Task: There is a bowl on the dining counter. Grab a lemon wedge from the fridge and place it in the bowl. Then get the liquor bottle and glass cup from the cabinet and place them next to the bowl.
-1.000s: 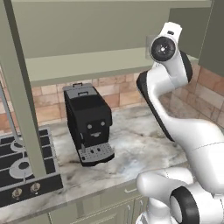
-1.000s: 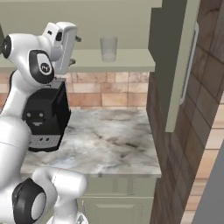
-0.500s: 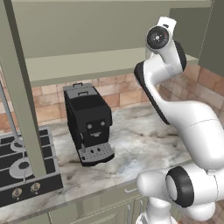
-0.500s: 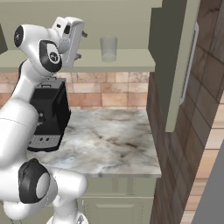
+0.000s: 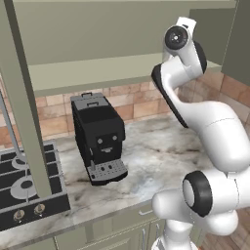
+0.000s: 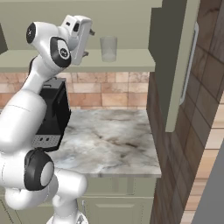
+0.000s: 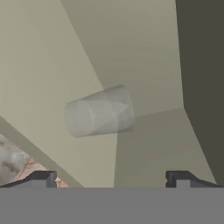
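Pincer (image 6: pixel 89 43) raised to shelf height at the open cabinet (image 6: pixel 131 17), fingers spread wide, nothing between them; glass cup (image 6: pixel 108 48) stands upright on the pale olive shelf (image 6: pixel 131 61), just to the pincer's right, apart from it. Hand view — cup (image 7: pixel 99 111) ahead, centred between the two finger tips (image 7: pixel 43 178), appearing sideways because the camera is rolled. Below the shelf: black coffee machine (image 5: pixel 99 136) on the marble bench (image 6: pixel 113 140); stove (image 5: pixel 24 188) at the far left.
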Robot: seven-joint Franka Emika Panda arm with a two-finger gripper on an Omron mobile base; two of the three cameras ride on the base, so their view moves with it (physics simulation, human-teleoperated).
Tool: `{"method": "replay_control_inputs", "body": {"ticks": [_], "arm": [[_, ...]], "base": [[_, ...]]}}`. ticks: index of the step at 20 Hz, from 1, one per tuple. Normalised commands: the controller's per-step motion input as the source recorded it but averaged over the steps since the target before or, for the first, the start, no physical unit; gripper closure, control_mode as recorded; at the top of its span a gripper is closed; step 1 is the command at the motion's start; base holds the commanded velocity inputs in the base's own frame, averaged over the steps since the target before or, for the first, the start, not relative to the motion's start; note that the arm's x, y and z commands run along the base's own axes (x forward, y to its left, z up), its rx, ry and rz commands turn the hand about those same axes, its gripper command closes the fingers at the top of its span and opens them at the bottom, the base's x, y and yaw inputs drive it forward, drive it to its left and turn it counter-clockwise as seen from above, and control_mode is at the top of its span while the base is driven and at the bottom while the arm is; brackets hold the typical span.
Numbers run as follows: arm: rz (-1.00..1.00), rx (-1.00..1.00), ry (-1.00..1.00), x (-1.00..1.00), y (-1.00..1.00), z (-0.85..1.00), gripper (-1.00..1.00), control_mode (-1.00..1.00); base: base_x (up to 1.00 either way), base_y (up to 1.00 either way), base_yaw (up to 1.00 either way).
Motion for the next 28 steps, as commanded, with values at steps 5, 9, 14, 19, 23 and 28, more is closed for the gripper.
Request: {"method": "replay_control_inputs", "body": {"ticks": [5, 9, 14, 19, 23, 28], "arm": [[0.00, 0.00, 0.00, 0.17, -0.11, -0.03, -1.00, -1.00], [0.00, 0.00, 0.00, 0.20, -0.01, 0.00, -1.00, -1.00], [0.00, 0.00, 0.02, 0.13, 0.00, -0.05, -1.00, -1.00], [0.00, 0.00, 0.03, 0.07, 0.00, -0.06, -1.00, -1.00], [0.00, 0.00, 0.01, 0.20, 0.00, -0.08, -1.00, -1.00], [0.00, 0.00, 0.05, 0.30, 0.00, -0.16, -1.00, -1.00]], "base": [[0.00, 0.00, 0.00], [0.00, 0.00, 0.00], [0.00, 0.00, 0.00], [0.00, 0.00, 0.00], [0.00, 0.00, 0.00], [0.00, 0.00, 0.00]]}}
